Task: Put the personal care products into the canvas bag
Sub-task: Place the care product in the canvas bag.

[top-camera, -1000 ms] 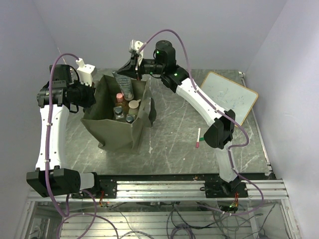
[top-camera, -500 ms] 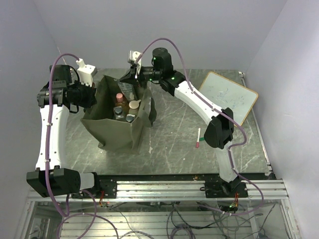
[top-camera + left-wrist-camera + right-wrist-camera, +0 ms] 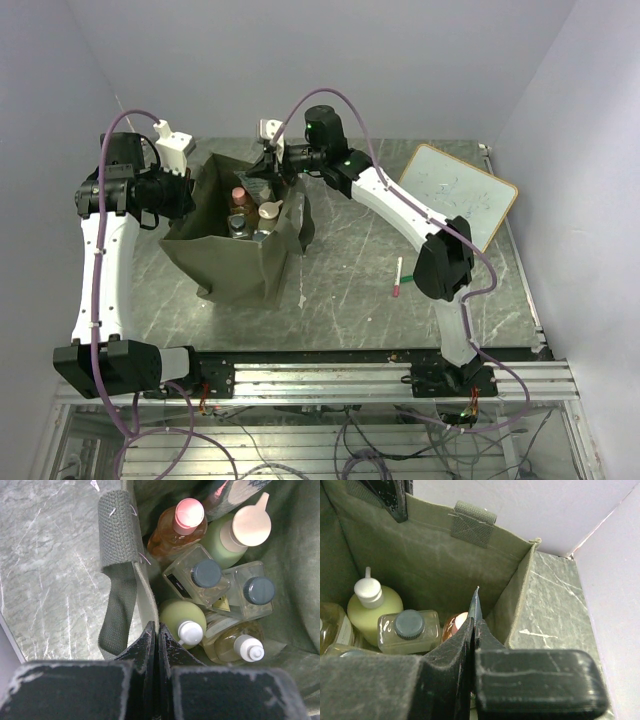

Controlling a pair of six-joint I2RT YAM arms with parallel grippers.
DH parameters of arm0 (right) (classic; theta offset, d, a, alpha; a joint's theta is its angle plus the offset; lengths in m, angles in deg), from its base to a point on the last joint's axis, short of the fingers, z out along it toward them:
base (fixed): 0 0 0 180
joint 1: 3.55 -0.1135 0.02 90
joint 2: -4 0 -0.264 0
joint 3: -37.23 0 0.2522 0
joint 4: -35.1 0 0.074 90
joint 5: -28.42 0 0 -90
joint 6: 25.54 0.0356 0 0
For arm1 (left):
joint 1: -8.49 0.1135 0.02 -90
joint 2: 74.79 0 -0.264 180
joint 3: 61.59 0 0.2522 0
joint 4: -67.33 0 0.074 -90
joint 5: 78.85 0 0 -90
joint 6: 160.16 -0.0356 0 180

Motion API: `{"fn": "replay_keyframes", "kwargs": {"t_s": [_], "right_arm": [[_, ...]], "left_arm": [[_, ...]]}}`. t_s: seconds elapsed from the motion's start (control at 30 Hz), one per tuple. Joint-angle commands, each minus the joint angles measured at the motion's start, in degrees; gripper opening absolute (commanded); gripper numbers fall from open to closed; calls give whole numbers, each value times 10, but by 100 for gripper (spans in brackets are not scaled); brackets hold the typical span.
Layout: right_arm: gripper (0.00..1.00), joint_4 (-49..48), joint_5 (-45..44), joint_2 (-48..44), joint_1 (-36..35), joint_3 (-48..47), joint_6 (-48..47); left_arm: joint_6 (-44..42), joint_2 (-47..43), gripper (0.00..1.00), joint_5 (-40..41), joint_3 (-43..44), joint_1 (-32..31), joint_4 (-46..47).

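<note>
The canvas bag [image 3: 235, 272] stands upright and open on the table, and the bottles inside it are packed close together. There is an orange bottle [image 3: 172, 532] with a pink cap, a pale green bottle [image 3: 220, 542] with a beige cap, and two clear bottles [image 3: 197, 580] with dark caps. There are also a round yellow-green bottle [image 3: 177, 612] and a pale yellow bottle [image 3: 227, 645], both with white caps. The left gripper [image 3: 156, 630] is at the left wall of the bag. Its fingers [image 3: 142, 645] are fully closed and pinch the fabric rim, just beside the strap handle [image 3: 119, 595] that hangs outside the bag. The right gripper [image 3: 474, 625] is over the far side of the bag's opening. Its fingers [image 3: 450, 655] are pressed together on a thin flat edge, which seems to be the crimped end of the tube [image 3: 476, 602]; the body of the tube hangs into the bag under them. The table [image 3: 350, 300] under the bag is grey, marbled and scratched. To the right of the bag a marker pen [image 3: 398, 275] lies on it, and further to the right, well apart from the bag, lies the whiteboard [image 3: 462, 198], turned at an angle. Behind the bag and at both sides the walls [image 3: 400, 60] are plain pale lilac.
</note>
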Motion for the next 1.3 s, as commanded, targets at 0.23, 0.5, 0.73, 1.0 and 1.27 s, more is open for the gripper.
{"fn": "replay_keyframes", "kwargs": {"t_s": [0.23,0.5,0.73,1.0,1.27], "right_arm": [[0,89,-75,-34,3,-26,-6],[0,137,-116,-31,-4,-28,-2],[0,180,-138,-19,-12,-34,-26],[1,245,-172,-2,-24,-64,-64],[3,259,-194,6,-38,-68,-77]], "left_arm": [[-2,-8,7,-13,-10,6,-11],[-3,-5,7,-21,-8,6,-8],[-5,-2,7,-24,-5,6,-8],[-8,2,7,-33,1,6,-6],[-6,8,7,-40,3,6,-1]]}}
